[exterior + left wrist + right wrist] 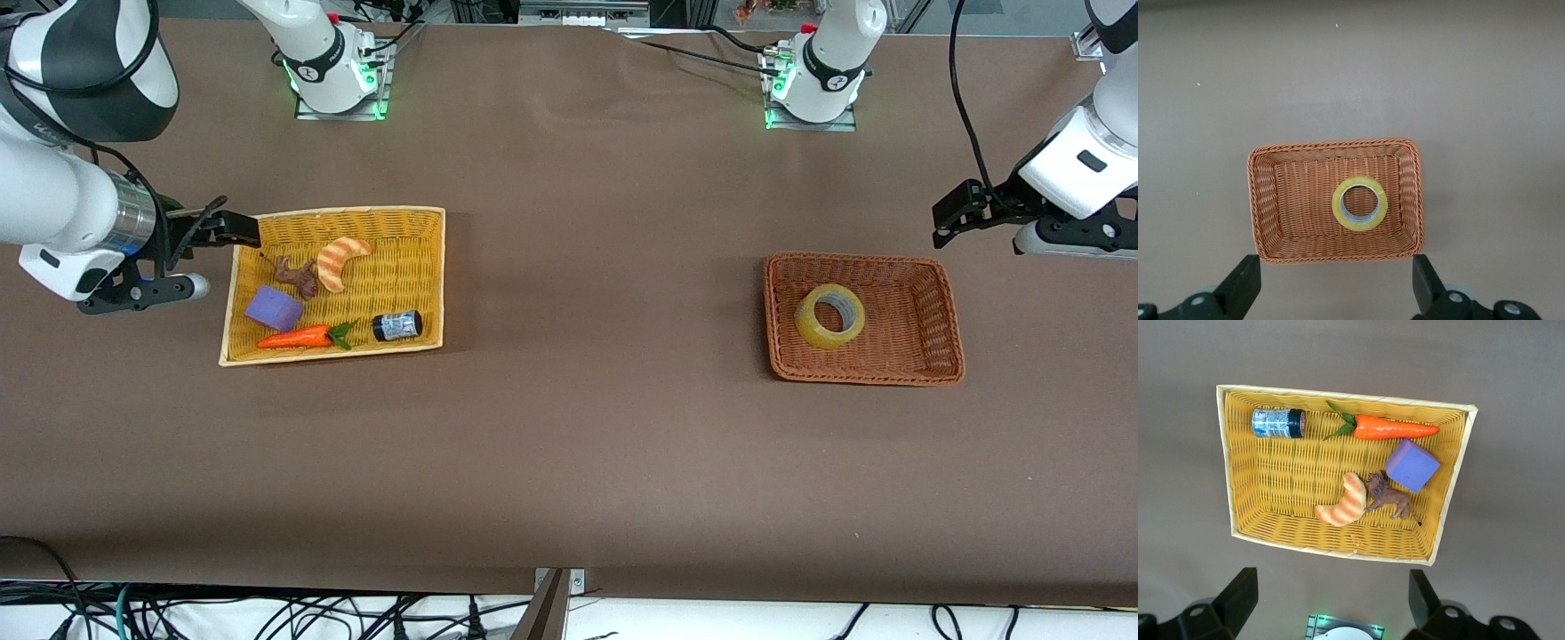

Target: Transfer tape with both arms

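The tape (829,316), a yellowish translucent ring, lies flat in a brown wicker basket (862,378) toward the left arm's end of the table. It also shows in the left wrist view (1359,203), in the same basket (1265,200). My left gripper (953,218) hangs in the air over bare table beside that basket, open and empty (1335,283). My right gripper (236,229) hangs over the corner of a yellow basket (338,212) at the right arm's end, open and empty (1331,600).
The yellow basket (1338,550) holds a striped croissant toy (342,260), a brown animal figure (298,276), a purple block (273,308), a carrot (298,338) and a small dark can (396,325). The arm bases stand along the table's edge farthest from the camera.
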`<state>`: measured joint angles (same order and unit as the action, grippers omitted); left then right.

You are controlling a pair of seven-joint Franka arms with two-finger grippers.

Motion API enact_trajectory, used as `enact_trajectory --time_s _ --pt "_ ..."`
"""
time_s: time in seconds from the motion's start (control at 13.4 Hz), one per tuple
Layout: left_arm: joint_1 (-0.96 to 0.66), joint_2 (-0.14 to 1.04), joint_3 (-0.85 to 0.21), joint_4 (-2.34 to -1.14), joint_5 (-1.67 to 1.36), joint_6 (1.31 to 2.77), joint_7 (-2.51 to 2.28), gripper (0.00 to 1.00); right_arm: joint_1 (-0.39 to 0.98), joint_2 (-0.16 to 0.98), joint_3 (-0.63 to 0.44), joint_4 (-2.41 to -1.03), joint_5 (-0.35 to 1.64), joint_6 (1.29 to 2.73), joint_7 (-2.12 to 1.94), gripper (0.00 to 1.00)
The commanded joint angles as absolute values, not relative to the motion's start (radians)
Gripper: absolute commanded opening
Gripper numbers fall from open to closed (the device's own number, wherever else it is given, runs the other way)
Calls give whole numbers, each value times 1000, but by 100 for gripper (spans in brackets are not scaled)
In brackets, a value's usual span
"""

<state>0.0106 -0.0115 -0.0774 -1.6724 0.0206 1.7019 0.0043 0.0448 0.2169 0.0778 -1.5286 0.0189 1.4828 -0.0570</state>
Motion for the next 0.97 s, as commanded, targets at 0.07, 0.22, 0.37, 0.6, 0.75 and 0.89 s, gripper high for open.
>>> enact_trajectory --time_s 0.07,0.22,0.37,0.6,0.75,0.89 --pt "3 -12 -67 -1655 2 1678 17 100 40 222 78 -1509 14 1463 -91 100" --pt "3 -12 -67 -1655 2 1678 17 100 37 224 77 -1514 17 1462 -91 100" --pt "3 -12 -67 -1655 2 1678 17 100 22 233 77 -1514 17 1460 -110 100" --pt "5 -12 -67 -1655 2 1678 17 100 12 236 77 -1514 17 1460 -137 100" --pt "5 -12 -67 -1655 2 1678 17 100 14 236 77 -1514 17 1460 -137 100" --pt "5 -12 -67 -1655 2 1678 17 100 14 236 77 -1514 17 1460 -137 100"
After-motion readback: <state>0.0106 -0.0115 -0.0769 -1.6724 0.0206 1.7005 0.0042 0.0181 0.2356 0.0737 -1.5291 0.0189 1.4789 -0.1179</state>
